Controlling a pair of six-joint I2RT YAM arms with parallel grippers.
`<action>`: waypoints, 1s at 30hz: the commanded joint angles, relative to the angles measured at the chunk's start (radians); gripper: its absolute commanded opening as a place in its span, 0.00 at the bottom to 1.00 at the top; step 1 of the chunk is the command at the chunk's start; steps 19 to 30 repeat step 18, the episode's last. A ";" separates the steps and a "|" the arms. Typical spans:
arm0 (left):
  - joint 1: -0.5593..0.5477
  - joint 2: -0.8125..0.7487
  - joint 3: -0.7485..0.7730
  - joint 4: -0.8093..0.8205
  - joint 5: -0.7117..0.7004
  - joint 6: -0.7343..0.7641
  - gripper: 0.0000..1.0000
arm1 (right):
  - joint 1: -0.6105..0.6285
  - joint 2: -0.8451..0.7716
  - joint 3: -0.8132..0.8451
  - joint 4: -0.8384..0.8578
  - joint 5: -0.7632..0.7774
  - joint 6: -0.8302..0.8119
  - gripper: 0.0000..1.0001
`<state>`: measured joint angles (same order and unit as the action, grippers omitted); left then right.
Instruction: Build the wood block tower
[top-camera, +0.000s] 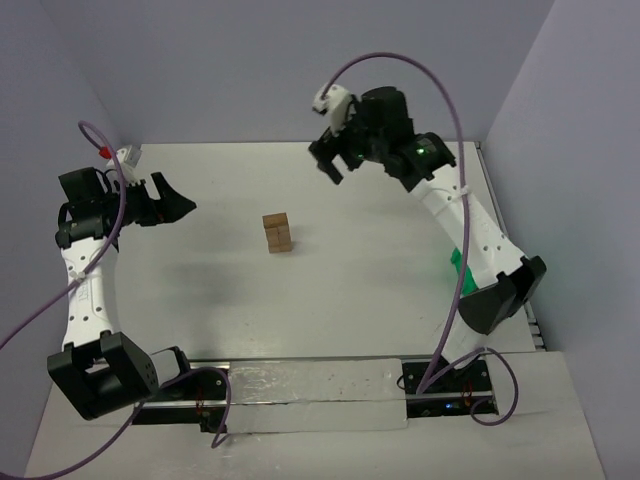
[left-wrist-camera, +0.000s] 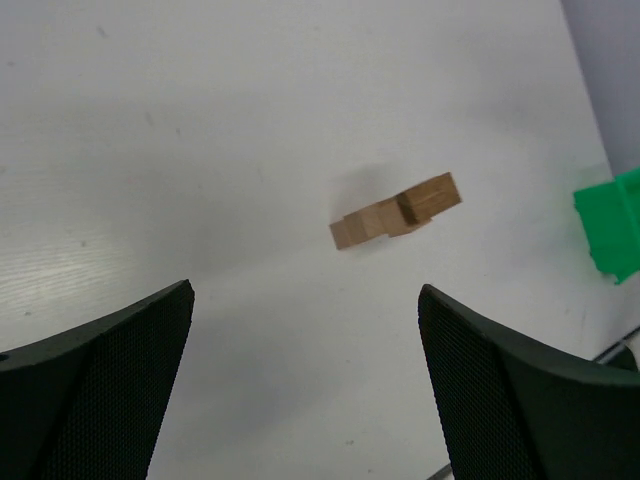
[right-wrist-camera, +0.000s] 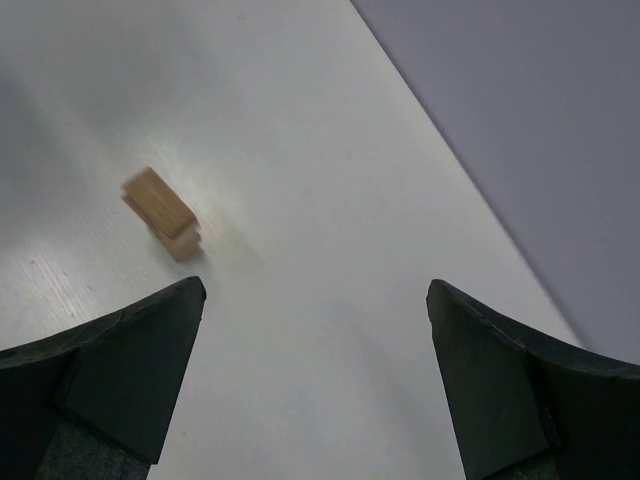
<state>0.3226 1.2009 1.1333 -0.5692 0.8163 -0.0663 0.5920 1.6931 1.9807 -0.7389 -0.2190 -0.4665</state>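
From above, the wood block tower (top-camera: 278, 232) stands upright mid-bench (top-camera: 350, 300). The left fingers (top-camera: 175, 205) and right fingers (top-camera: 326, 165) hang apart and empty, well clear on either side (likely so nothing nudges it).

The left wrist view shows blocks slightly out of line, with a green bin (left-wrist-camera: 612, 225) at the edge.

The right wrist view shows a matte white surface meeting a pale lavender wall (right-wrist-camera: 520, 90).
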 joint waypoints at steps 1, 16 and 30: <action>0.006 0.008 0.029 -0.018 -0.183 0.044 0.99 | -0.163 -0.105 -0.244 0.119 0.086 0.309 1.00; 0.006 -0.038 -0.111 0.116 -0.392 0.053 0.99 | -0.422 -0.602 -1.018 0.449 0.244 0.460 1.00; 0.005 -0.051 -0.126 0.125 -0.421 0.053 0.99 | -0.430 -0.626 -1.027 0.450 0.247 0.463 1.00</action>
